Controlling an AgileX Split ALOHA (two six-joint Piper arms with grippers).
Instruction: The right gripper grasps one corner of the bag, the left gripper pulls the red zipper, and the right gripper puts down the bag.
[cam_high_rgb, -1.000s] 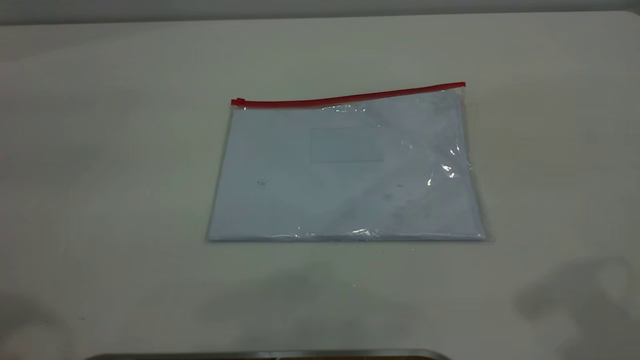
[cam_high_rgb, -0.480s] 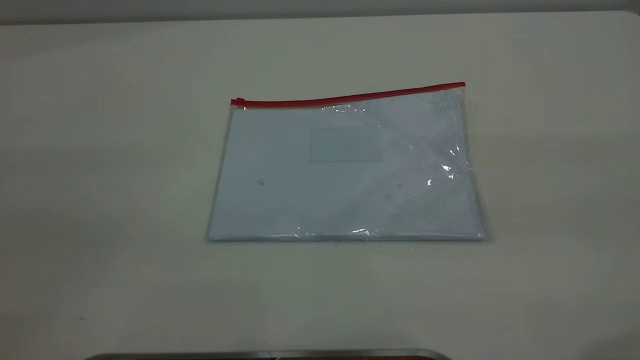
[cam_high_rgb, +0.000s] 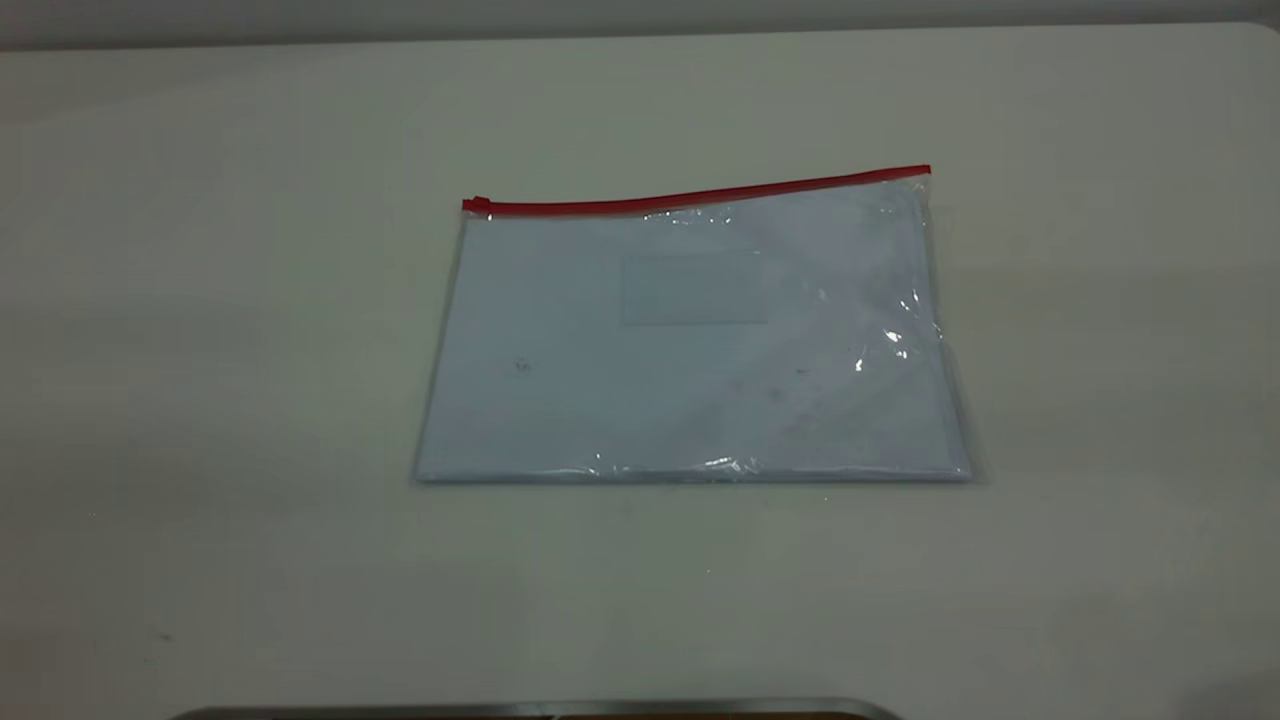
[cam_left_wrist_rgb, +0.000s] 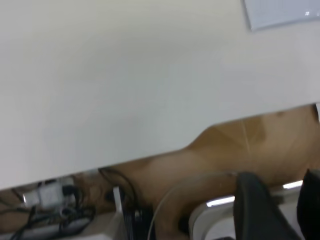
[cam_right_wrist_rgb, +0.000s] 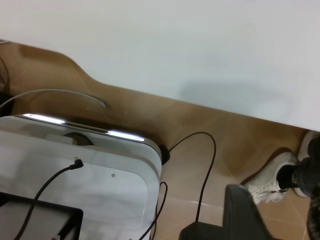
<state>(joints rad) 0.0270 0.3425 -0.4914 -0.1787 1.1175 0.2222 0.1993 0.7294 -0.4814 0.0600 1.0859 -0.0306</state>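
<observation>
The table (cam_high_rgb: 200, 350) carries the bag (cam_high_rgb: 690, 350), which lies flat near its middle, so I judge that no step is begun yet. The left end effector (cam_left_wrist_rgb: 277, 210) and right end effector (cam_right_wrist_rgb: 270, 210) hang off the table edge; both are part open. The clear bag holds white sheets, and the red zipper (cam_high_rgb: 700, 193) runs along its far edge, slider at the left end.

The bag (cam_high_rgb: 690, 340) lies flat at the middle of the worktop (cam_high_rgb: 200, 350). The red zipper (cam_high_rgb: 700, 192) runs along its far edge.
</observation>
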